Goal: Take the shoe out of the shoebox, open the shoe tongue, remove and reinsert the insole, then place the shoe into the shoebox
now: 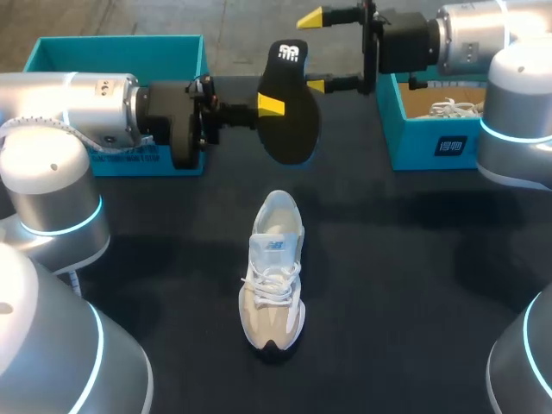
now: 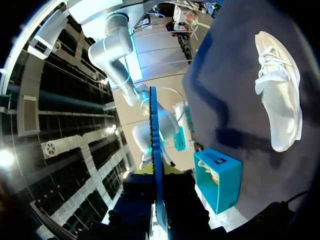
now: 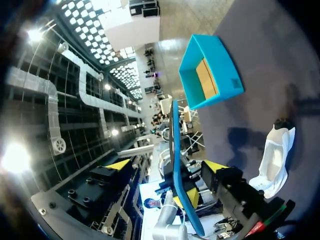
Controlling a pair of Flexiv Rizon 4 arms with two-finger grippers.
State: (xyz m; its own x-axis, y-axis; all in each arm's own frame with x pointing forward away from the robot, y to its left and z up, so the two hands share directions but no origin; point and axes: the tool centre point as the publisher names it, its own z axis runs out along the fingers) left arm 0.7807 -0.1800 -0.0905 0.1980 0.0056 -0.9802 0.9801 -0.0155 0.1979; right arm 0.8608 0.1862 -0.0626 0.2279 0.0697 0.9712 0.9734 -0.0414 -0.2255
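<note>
The dark tabletop (image 1: 414,285) carried two teal boxes. The left shoebox (image 1: 121,52) sat at its far left corner, with a partly hidden white label on the near wall. The right shoebox (image 1: 431,138) sat at the far right corner and bore a small dark label. The white shoe (image 1: 274,267) lay mid-tabletop, toe toward the near edge, with a tiny logo on its tongue. Above the far middle, the left gripper (image 1: 263,105) was clamped on the black insole (image 1: 289,129), which carried a white logo at its heel end. The right gripper (image 1: 316,50) stood spread wide, with that heel end between its fingers.

One white shoe (image 1: 274,276), one black insole (image 1: 289,129), two teal shoeboxes (image 1: 121,53) (image 1: 414,142), two robot arms (image 1: 69,103) (image 1: 492,34)
</note>
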